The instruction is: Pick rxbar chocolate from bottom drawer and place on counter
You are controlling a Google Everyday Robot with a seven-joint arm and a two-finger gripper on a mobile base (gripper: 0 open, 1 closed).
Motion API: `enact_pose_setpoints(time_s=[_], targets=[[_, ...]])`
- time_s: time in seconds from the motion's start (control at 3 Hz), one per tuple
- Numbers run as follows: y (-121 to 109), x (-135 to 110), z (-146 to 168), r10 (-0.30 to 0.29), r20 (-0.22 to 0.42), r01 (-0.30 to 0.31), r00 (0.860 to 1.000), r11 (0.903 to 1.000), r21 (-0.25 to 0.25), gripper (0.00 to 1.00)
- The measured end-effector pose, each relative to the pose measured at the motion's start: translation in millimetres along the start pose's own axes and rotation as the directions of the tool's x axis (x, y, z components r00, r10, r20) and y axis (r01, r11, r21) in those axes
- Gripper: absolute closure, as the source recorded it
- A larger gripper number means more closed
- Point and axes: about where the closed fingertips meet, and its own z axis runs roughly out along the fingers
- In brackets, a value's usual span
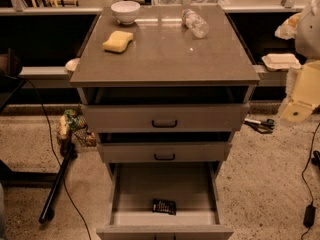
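The rxbar chocolate (164,206), a small black wrapper with pale lines, lies flat near the front middle of the open bottom drawer (165,219). The drawer is pulled far out and holds nothing else that shows. The counter (165,54) is the glossy grey-brown top of the cabinet. My cream-coloured arm (304,86) hangs at the right edge of the view. The gripper (261,125) is at its lower end, to the right of the top drawer front. It is well above and to the right of the bar and touches nothing.
On the counter stand a white bowl (125,11), a yellow sponge (118,41) and a lying clear plastic bottle (194,23). The two upper drawers (165,119) are slightly open. A black pole (57,184) and cables lie on the floor to the left.
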Motion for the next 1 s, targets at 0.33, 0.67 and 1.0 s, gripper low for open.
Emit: enact_pose_setpoints(time_s=[0.33, 0.67, 1.0], targets=[[0, 0, 0, 0.0, 0.0, 0.0, 1.0, 1.0, 0.0, 0.0], [1, 4, 45, -0.019, 0.05, 0.022, 0.999, 0.9979, -0.061, 0.0], [7, 11, 112, -0.044, 0.127, 0.061, 0.991, 0.9895, -0.131, 0.0]])
